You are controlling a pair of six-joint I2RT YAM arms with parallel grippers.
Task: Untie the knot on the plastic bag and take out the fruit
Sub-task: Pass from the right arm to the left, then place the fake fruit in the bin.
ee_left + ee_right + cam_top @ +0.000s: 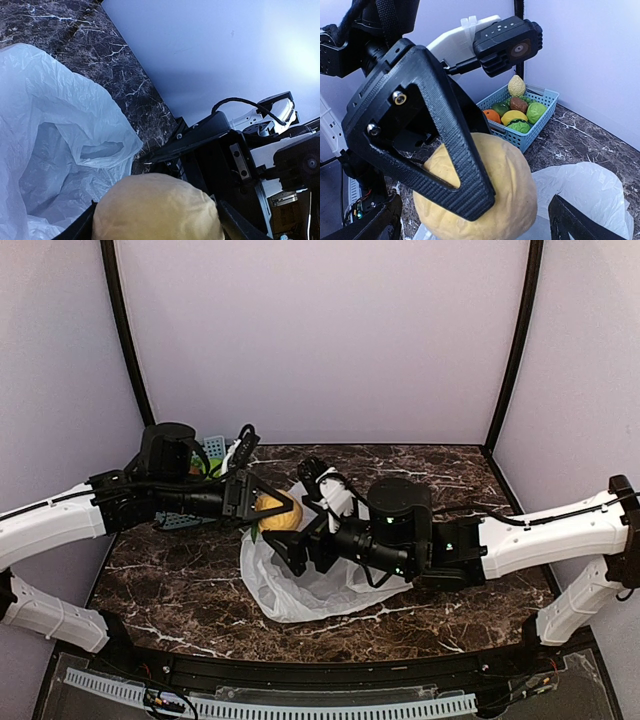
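A tan-yellow fruit [272,514] hangs above the table with my left gripper [268,508] shut on it. In the right wrist view one ribbed triangular finger [451,159] of the left gripper presses against the fruit [505,195]. My right gripper [291,532] is open, with a finger on each side of that fruit and a gap on both sides. The white plastic bag [300,585] lies crumpled and open-mouthed below. From the left wrist I see the fruit [157,207] and the bag [50,135]. No knot shows.
A blue lattice basket [540,122] holding several small fruits stands at the back left by the wall, partly hidden behind the left arm in the top view [212,448]. The dark marble table [470,475] is walled at the back and on both sides.
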